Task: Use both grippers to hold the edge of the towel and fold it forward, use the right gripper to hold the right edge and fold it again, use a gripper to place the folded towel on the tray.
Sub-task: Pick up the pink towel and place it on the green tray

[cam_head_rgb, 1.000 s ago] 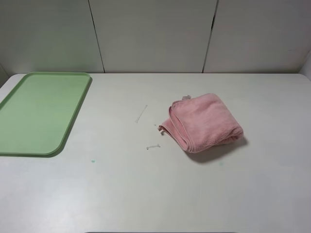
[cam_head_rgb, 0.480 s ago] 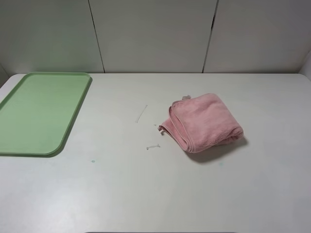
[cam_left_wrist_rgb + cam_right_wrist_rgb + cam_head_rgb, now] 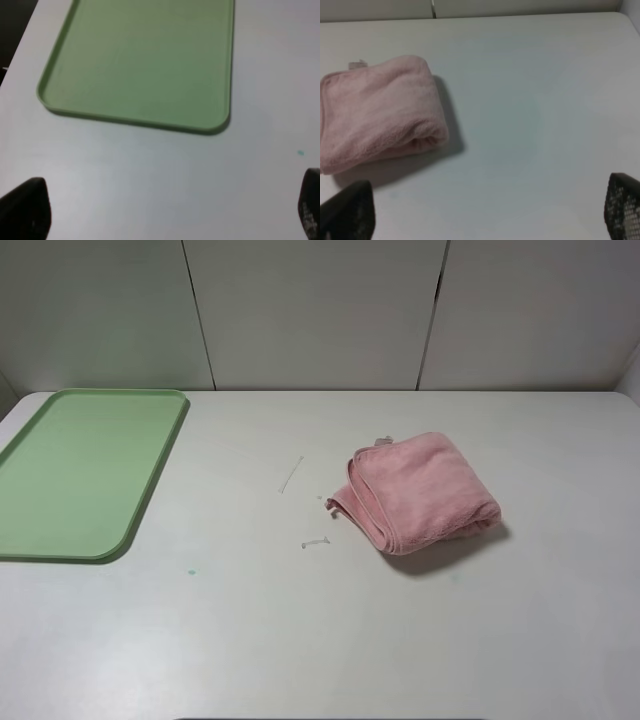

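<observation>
Our left gripper (image 3: 167, 205) and right gripper (image 3: 485, 207) gape wide, empty. The towel (image 3: 420, 492) looks soft, light; we'd pinch all layers at its 9 o'clock edge.

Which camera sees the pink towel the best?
The exterior high view: the whole folded towel lies on the table, layered edges showing. The right wrist view shows it closer, but cut off at the picture's edge. The left wrist view shows the tray, no towel.

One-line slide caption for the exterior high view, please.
Folded pink towel lies on the white table, well apart from the green tray at left.
</observation>
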Robot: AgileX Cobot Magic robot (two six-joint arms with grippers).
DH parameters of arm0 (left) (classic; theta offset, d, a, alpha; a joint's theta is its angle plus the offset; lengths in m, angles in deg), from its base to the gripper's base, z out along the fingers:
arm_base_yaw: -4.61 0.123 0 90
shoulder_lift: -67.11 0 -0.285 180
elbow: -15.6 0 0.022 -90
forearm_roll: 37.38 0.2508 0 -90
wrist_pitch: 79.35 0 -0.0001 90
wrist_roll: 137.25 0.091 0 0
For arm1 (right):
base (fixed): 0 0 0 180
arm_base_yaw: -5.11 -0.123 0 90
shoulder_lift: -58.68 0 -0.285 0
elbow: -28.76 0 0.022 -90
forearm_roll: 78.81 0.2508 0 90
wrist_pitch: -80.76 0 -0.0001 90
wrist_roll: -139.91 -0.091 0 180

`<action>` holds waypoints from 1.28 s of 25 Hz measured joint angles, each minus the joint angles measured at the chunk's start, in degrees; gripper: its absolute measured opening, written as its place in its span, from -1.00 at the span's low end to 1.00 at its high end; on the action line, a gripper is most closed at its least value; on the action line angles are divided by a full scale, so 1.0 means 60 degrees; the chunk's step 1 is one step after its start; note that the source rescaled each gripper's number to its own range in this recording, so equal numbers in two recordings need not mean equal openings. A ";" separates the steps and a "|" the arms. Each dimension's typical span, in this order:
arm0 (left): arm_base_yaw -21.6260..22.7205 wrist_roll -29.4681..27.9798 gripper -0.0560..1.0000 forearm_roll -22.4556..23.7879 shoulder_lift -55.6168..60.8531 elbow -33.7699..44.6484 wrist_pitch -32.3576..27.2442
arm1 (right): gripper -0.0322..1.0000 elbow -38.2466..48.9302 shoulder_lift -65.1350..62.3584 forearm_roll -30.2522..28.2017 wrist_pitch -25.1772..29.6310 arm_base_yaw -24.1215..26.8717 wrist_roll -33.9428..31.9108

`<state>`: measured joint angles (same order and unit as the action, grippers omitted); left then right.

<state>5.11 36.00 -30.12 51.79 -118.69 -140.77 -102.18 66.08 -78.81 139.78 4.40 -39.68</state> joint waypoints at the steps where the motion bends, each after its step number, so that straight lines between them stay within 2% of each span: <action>1: 0.0000 0.0117 1.00 0.0000 -0.0332 -0.0142 0.0000 | 1.00 0.0000 0.0000 0.0000 0.0000 0.0000 0.0000; 9: 0.0000 0.0333 1.00 0.0000 -0.3791 -0.1694 0.0007 | 1.00 0.0000 0.0000 0.0000 0.0000 0.0000 0.0000; 13: -0.0043 0.0761 1.00 -0.0046 -0.5315 -0.2433 0.0085 | 1.00 0.0000 0.0000 0.0000 0.0000 0.0000 0.0000; 22: -0.1826 0.0937 1.00 -0.0111 -0.8000 -0.3107 0.1202 | 1.00 0.0000 0.0000 0.0000 0.0000 0.0000 0.0000; 32: -0.3571 0.0673 1.00 -0.0480 -1.0588 -0.3126 0.3382 | 1.00 0.0000 0.0000 0.0000 0.0000 0.0000 0.0000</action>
<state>-16.31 40.04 -33.00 -11.73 -137.45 -120.48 -102.18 66.08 -78.81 139.78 4.40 -39.68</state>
